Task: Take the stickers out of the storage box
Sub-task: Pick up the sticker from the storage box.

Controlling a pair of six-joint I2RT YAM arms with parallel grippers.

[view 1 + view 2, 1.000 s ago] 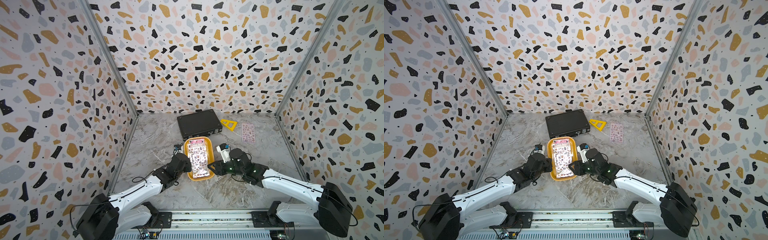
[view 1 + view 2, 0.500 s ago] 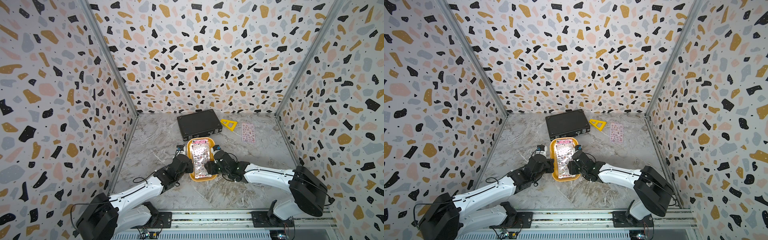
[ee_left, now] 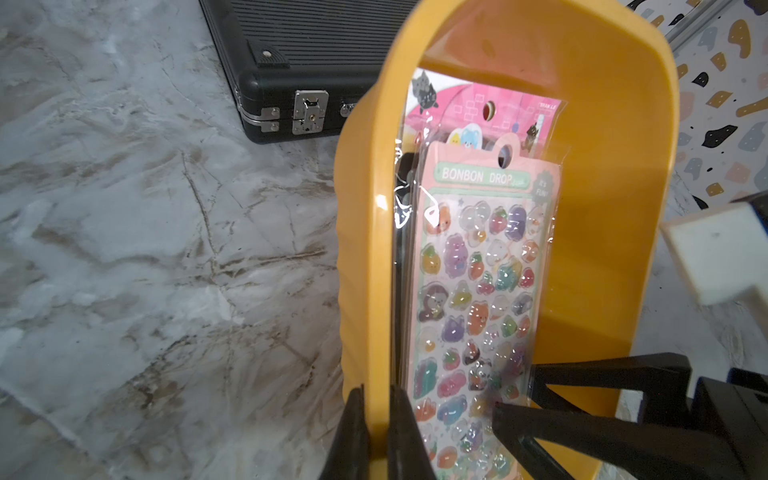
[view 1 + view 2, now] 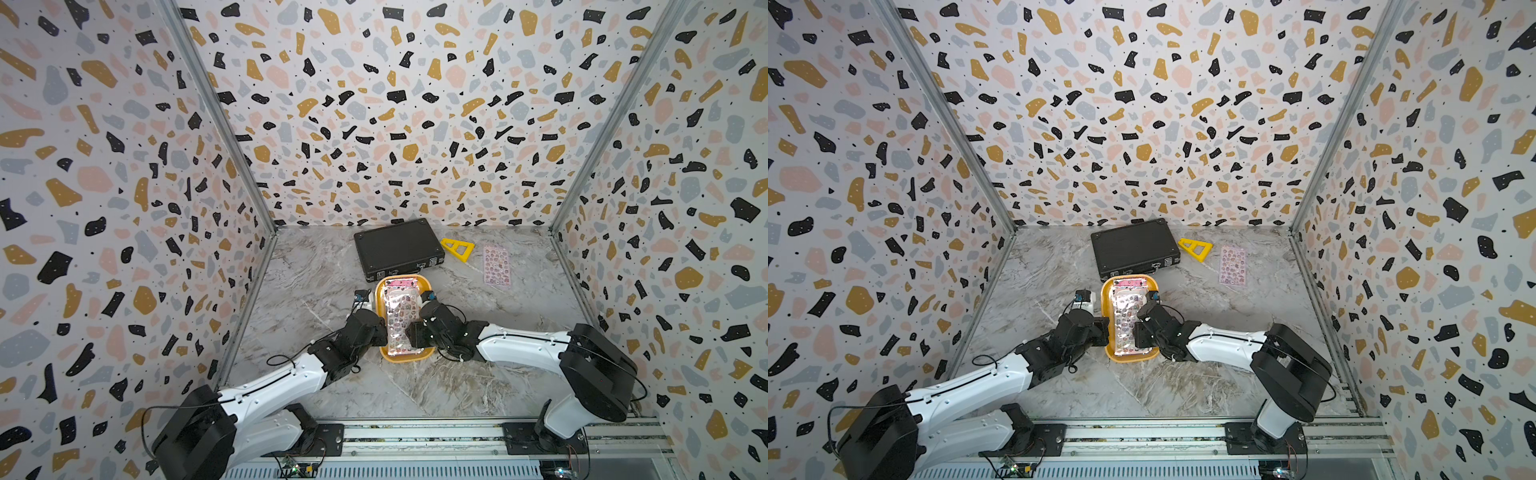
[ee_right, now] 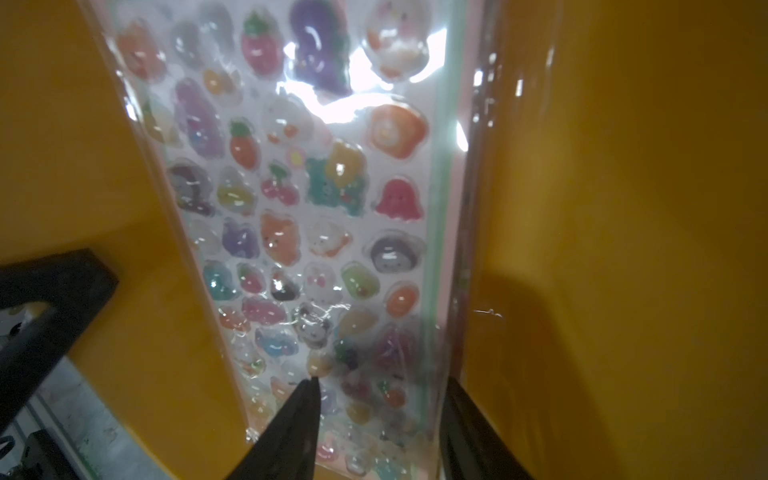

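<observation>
Top views, both — stickers [image 4: 400, 318] lie inside the storage box [image 4: 427, 286].
Left wrist: left gripper [image 3: 376, 415] closed on the box's rim. Right wrist: right gripper [image 5: 381, 380] half wide, one tip over the top sheet [image 5: 316, 199], the other beside its edge.

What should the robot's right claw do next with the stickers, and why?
Probably close the right gripper on the top sticker sheet and lift. Its open jaws sit with one tip on the sheet and the other beside its edge, while the left gripper clamps the storage box rim.
</observation>
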